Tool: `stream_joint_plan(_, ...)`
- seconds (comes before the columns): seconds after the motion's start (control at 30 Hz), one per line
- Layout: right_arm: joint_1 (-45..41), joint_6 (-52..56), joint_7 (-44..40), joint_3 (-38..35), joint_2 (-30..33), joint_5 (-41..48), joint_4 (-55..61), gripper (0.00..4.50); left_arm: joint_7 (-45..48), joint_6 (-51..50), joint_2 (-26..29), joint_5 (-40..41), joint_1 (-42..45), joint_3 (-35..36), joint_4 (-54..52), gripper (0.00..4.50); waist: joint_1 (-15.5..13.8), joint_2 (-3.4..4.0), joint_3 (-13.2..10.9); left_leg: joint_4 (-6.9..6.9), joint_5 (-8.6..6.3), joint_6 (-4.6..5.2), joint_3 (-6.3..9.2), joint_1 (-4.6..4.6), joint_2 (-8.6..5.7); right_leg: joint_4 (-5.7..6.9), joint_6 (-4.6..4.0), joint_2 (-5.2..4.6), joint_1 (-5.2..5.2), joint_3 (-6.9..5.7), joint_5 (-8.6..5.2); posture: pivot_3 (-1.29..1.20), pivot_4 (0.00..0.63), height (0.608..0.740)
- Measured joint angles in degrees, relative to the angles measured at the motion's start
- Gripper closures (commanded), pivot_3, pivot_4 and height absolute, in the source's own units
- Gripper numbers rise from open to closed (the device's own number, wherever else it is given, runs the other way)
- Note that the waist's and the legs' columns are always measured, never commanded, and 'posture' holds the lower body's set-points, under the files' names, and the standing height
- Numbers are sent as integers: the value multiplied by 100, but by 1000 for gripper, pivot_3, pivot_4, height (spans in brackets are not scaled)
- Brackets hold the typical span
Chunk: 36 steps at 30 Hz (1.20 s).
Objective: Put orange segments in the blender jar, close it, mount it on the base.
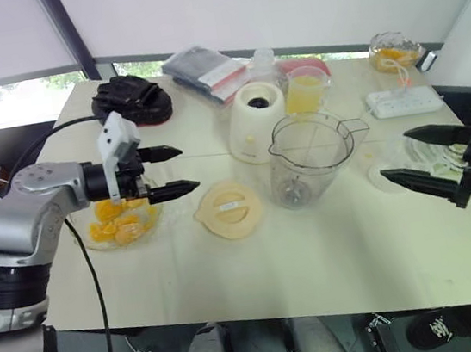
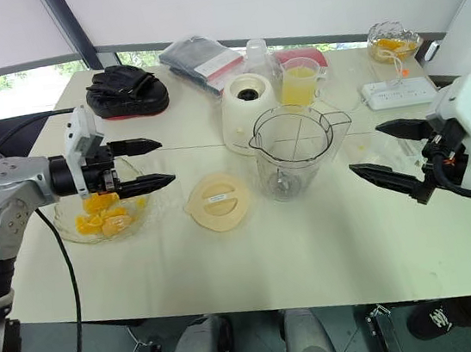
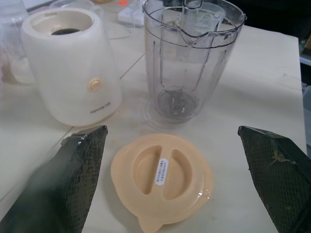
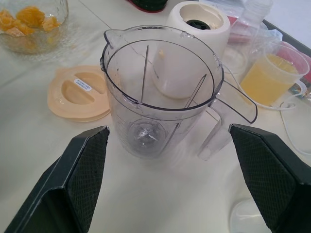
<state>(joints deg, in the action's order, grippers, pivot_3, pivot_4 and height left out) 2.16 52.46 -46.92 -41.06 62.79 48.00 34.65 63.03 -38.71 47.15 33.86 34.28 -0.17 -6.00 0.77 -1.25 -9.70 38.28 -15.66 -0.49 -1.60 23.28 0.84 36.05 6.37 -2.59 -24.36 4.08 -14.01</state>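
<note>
A cream-coloured table [image 1: 315, 252] is seen from above, with a robot arm on either side. Near the middle stands the clear plastic blender jar [image 1: 307, 158], upright and empty, its metal blade visible at the bottom and its handle turned to the robot's right. Just behind it, to its left, sits the cream-white blender base [image 1: 254, 121], with nothing mounted on it. The round peach-coloured lid [image 1: 229, 209] lies flat on the table just left of the jar.

Further left is a clear glass bowl [image 4: 43, 42] holding the orange segments [image 1: 117, 229]. The left gripper [image 1: 189, 166] hovers over the bowl's right side, its two black fingers spread apart and holding nothing, pointing towards the lid.

The right gripper [image 1: 394, 154] hangs to the right of the jar, apart from it, fingers spread wide and empty, pointing at the jar.

At the back stand a clear cup of yellow juice [image 1: 305, 90], a white power strip [image 1: 404, 100] and a black padded object [image 1: 131, 98].
</note>
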Motion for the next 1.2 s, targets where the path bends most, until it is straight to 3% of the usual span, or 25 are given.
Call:
stream_joint_plan(0.83,181,102,57,-23,-99,13,179,348,-207,-224,-167,19,64,-10,-161,0,-2,0,0,1,0,0,0,0,-4,2,2,1,0,0,1,0,150,740)
stream_joint_plan(1.2,213,47,273,34,-408,14,327,348,-208,-669,108,-101,251,-26,99,0,9,0,0,1,0,0,0,-2,-3,6,3,4,0,0,2,0,150,740)
